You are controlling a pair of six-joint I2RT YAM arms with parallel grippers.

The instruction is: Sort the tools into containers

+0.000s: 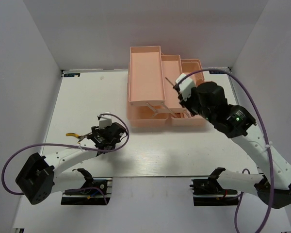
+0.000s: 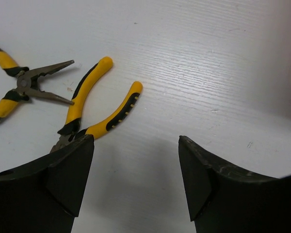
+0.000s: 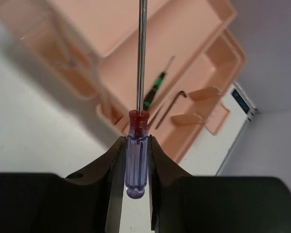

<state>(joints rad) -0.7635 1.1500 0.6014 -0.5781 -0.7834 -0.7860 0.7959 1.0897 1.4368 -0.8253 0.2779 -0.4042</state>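
Right pincer [image 3: 137, 145] is closed on the blue-handled screwdriver [image 3: 136, 167], which is gripped by its handle with the long shaft pointing away, above the pink toolbox [image 3: 194, 53]. A green-handled screwdriver [image 3: 153, 92] and a dark hex key [image 3: 170, 108] are seen lying in two separate trays of it. Left pincer [image 2: 136, 179] is spread wide, low over the white table [image 2: 208, 73], with nothing between its fingers. The yellow-handled pliers [image 2: 94, 97] lie just beside it, their head hidden under one finger and possibly touched by it. A second pair of pliers [image 2: 19, 85] lies farther off, nose open.
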